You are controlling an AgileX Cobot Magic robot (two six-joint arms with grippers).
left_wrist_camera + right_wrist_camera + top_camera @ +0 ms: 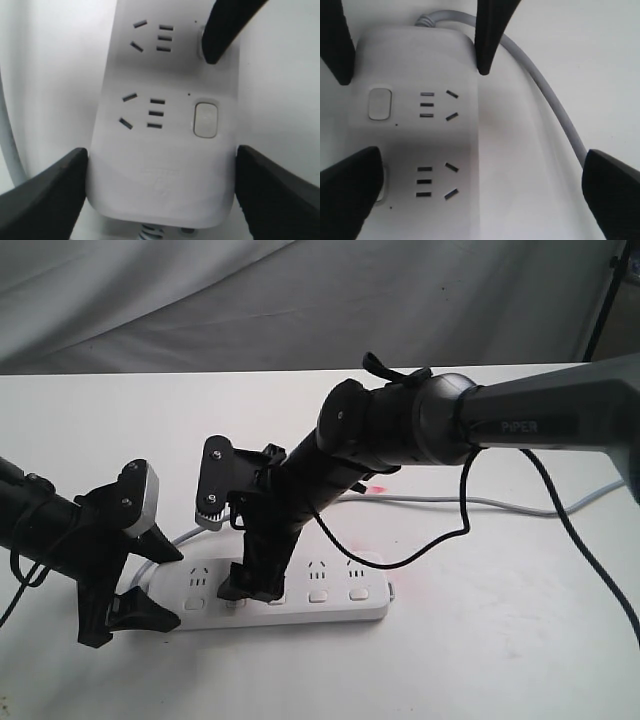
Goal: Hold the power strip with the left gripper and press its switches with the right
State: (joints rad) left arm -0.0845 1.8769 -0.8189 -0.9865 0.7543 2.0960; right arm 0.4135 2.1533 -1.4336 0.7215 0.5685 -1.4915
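The white power strip (330,585) lies flat on the table, its grey cord (480,502) leaving from its left end. My left gripper (165,587) is shut on that end, one black finger against each long side (50,195). My right gripper (250,585) stands open above the strip. One of its fingertips (217,35) rests on the second switch from the cord end and covers most of it. The first switch (205,120) sits uncovered beside it. In the right wrist view, the power strip (420,145) lies under my right gripper (480,195), whose other finger (615,195) hangs over bare table.
The cord (555,110) curves away over the white table (480,660) behind the strip. A black cable (440,540) droops from the right arm and loops back up to its gripper. Grey cloth (200,300) hangs behind the table.
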